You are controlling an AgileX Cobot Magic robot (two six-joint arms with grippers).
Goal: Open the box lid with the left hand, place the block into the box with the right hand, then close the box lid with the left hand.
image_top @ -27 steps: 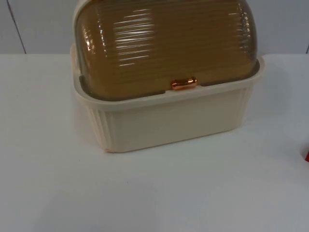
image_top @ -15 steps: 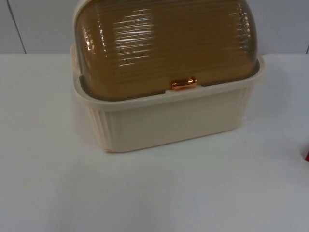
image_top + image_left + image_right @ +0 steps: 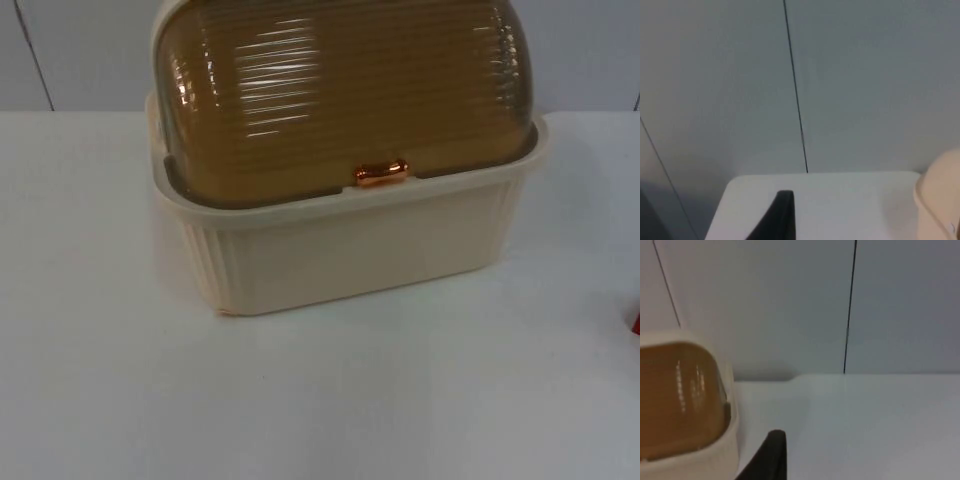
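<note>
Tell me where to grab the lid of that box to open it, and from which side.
Take the small copper handle at the middle of the amber ribbed lid's front lower edge, coming from the front, the side nearest the top camera. It is the only part that sticks out from the ribbed dome, and the lid sits shut inside the cream box rim, so it probably lifts from there.
</note>
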